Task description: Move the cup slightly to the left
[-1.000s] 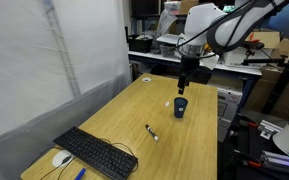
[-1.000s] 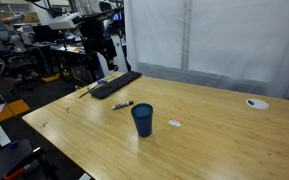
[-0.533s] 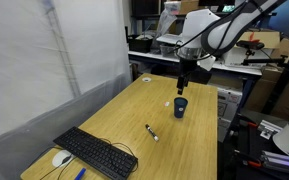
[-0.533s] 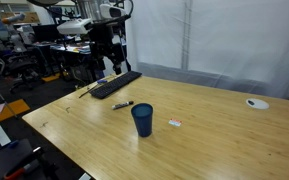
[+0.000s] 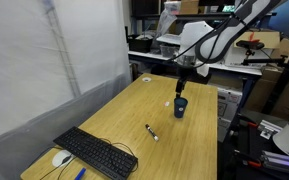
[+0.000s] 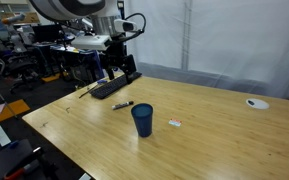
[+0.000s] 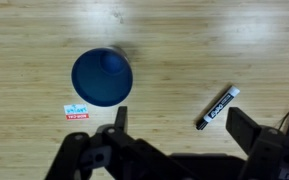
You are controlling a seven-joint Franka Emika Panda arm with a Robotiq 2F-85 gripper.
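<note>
The small dark blue cup (image 5: 181,107) stands upright on the wooden table (image 5: 124,115); it also shows in an exterior view (image 6: 142,119) and in the wrist view (image 7: 102,77), seen from above. My gripper (image 5: 182,84) hangs in the air above the table, a short way over the cup. In the wrist view the gripper (image 7: 179,122) is open and empty, its fingers spread wide, with the cup up and to the left of them.
A black-and-white marker pen (image 7: 217,108) lies on the table between cup and keyboard. A black keyboard (image 5: 96,152) and a white cable grommet lie at one end. A small white label (image 7: 76,112) lies beside the cup. Cluttered benches stand beyond the table.
My gripper has moved across the table toward the cup and a little lower. The cup, marker and keyboard have not moved.
</note>
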